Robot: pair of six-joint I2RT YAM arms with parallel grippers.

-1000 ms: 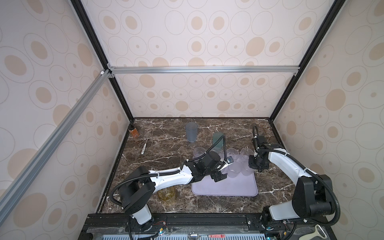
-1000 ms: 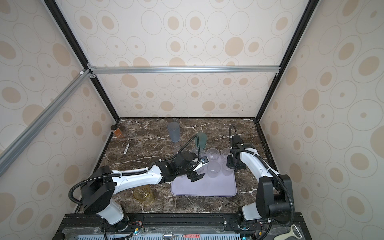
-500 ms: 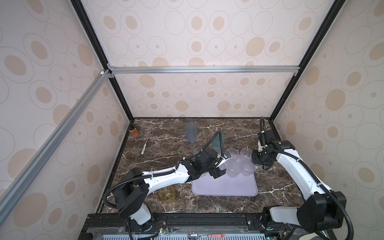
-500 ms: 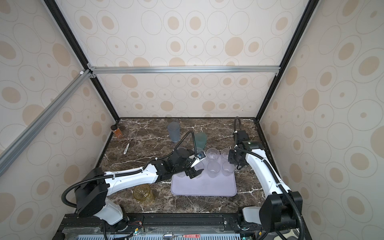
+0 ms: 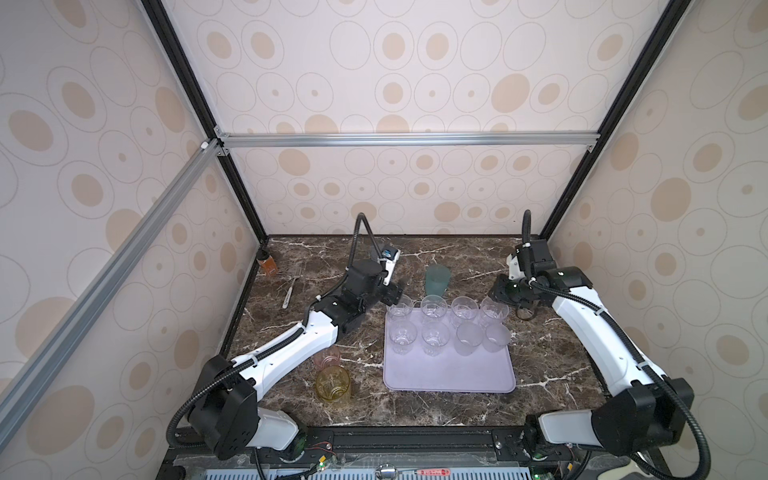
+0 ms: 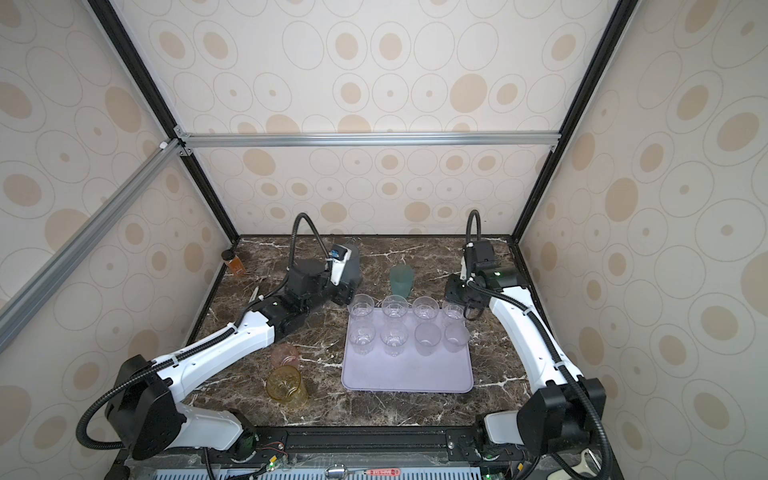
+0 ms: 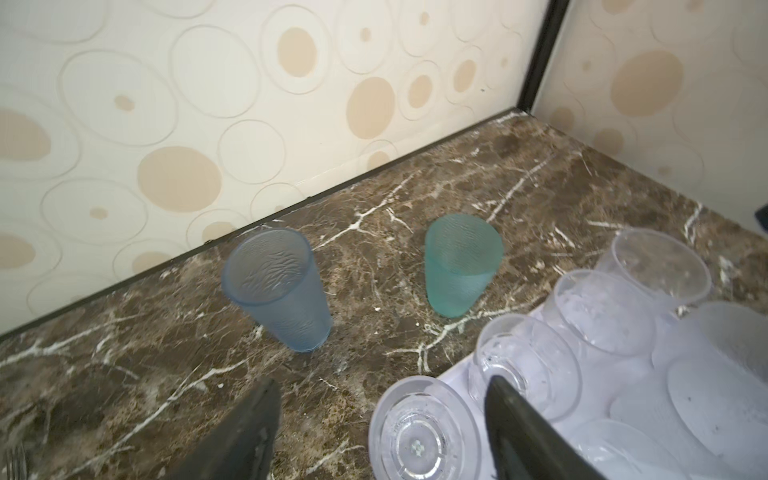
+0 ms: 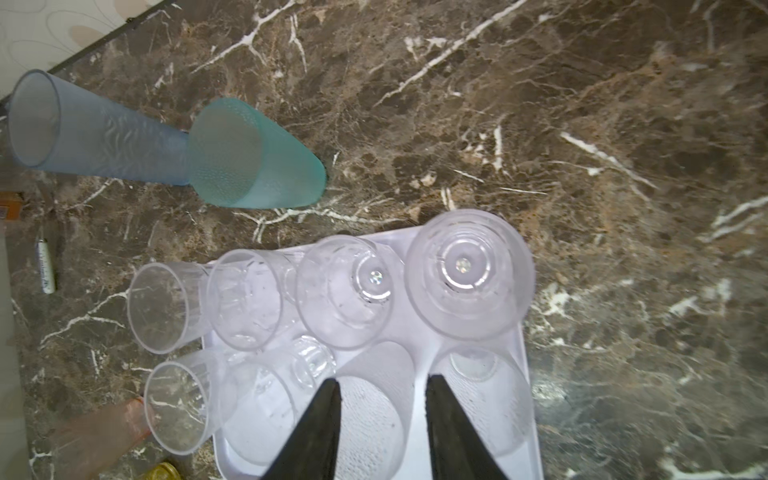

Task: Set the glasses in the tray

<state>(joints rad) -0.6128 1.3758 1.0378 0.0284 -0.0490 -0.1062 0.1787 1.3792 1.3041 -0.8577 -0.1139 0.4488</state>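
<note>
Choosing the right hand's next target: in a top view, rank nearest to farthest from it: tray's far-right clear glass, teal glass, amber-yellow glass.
1. Clear glass, far-right corner of tray, beside right hand.
2. Teal glass, behind the tray.
3. Amber-yellow glass, front left, off tray.

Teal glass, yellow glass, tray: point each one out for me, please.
Teal glass (image 5: 437,279): in a top view, on the middle of its body.
Yellow glass (image 5: 332,381): in a top view, on its open top.
Tray (image 5: 449,374): in a top view, on its bare floor near the front edge.
</note>
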